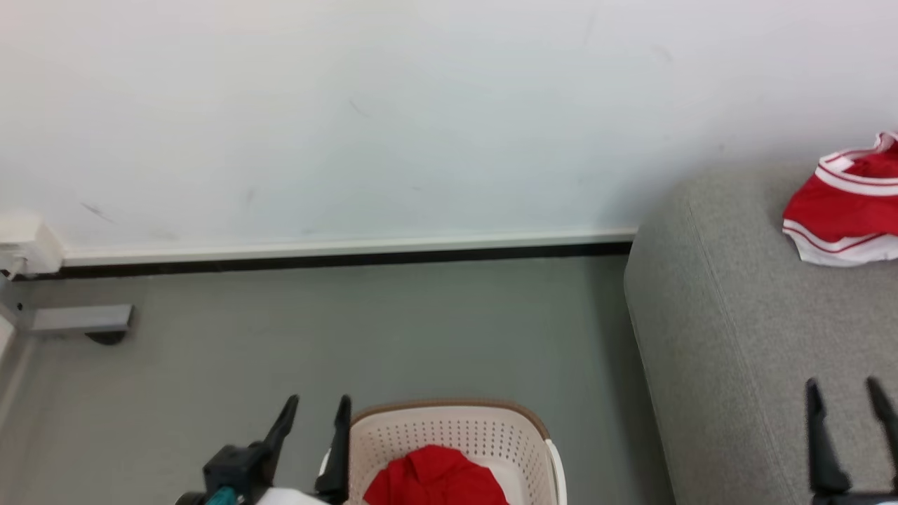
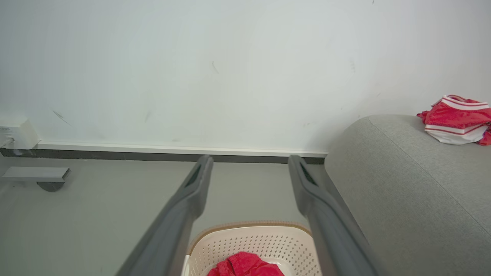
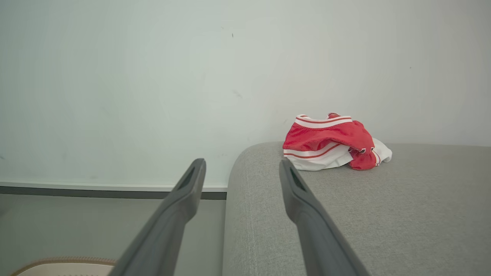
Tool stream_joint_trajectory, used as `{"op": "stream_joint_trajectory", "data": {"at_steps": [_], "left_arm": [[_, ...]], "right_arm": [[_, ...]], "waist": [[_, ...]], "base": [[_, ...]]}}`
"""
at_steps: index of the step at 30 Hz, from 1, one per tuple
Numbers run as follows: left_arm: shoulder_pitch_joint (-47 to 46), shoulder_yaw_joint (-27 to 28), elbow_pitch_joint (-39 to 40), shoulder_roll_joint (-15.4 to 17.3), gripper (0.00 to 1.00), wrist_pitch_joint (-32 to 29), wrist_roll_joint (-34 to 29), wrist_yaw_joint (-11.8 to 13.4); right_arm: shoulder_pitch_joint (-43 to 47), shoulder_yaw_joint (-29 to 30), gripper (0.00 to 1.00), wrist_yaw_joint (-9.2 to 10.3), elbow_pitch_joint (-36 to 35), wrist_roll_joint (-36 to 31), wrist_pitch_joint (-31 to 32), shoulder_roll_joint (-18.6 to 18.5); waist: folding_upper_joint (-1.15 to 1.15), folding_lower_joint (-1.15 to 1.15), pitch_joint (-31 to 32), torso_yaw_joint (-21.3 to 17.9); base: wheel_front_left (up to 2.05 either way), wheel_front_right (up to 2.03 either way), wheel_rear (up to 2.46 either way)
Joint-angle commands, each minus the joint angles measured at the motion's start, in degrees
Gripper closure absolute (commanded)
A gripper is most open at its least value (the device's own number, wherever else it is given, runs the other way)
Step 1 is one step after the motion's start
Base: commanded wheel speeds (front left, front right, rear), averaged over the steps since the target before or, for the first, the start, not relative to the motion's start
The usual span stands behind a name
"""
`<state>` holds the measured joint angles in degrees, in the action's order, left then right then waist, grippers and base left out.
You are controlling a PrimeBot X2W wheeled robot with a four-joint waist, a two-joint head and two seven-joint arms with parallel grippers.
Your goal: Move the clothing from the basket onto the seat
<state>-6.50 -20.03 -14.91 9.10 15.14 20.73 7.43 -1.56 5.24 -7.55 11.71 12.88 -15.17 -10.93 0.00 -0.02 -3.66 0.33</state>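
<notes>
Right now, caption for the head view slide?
Open, empty left claw and right claw; striped red garment on the couch, second red garment in the basket.

Right end effector [image 3: 241,165]: fingers spread wide, nothing between them, one over the grey floor [image 3: 76,226], one over the rounded end of the grey seat [image 3: 383,214]. Crumpled red-and-white garment [image 3: 330,140] lies on seat next to white wall [image 3: 153,76], well beyond the fingertips. Brown rim of basket [image 3: 65,262] at bottom left.

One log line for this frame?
left claw open, empty, near basket | right claw open, empty, by couch | striped garment on couch | red garment in basket
</notes>
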Motion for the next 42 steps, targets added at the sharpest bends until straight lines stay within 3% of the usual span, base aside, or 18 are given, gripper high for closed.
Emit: {"op": "stream_joint_trajectory", "data": {"at_steps": [1, 7, 14, 27, 42], "left_arm": [[1.89, 1.58, -0.02, -0.04, 0.0, 0.0, -1.35, -0.28], [5.7, 6.02, -1.34, -0.96, 0.0, 0.01, -3.65, -1.62], [8.54, 10.59, -1.72, -2.88, 0.0, 0.01, -6.22, -3.21], [8.69, 14.03, -2.12, -5.16, 0.0, 0.01, -9.44, -6.03], [8.48, 15.79, -2.7, -5.95, 0.0, 0.01, -11.18, -7.81]], "right_arm": [[2.35, -0.3, 0.0, 0.13, -0.74, -0.76, 0.05, 1.9], [6.23, -1.96, 0.0, 0.13, 0.89, -2.77, 0.04, 5.67], [7.75, -2.78, 0.0, 0.13, 4.66, -4.31, 0.05, 7.29], [6.62, -2.27, 0.0, 0.13, 9.14, -4.01, 0.05, 7.89], [6.14, -2.89, 0.0, 0.13, 9.38, -3.69, 0.04, 8.01]], "waist": [[0.0, 0.02, 2.11, 1.0], [0.0, 0.02, 4.35, 1.4], [0.0, 0.02, 5.58, 1.62], [0.0, 0.02, 5.56, 2.63], [0.0, 0.02, 5.36, 2.68]], "base": [[0.0, 0.0, 0.0], [0.0, 0.0, 0.0], [0.0, 0.0, 0.0], [0.0, 0.0, 0.0], [0.0, 0.0, 0.0]]}}
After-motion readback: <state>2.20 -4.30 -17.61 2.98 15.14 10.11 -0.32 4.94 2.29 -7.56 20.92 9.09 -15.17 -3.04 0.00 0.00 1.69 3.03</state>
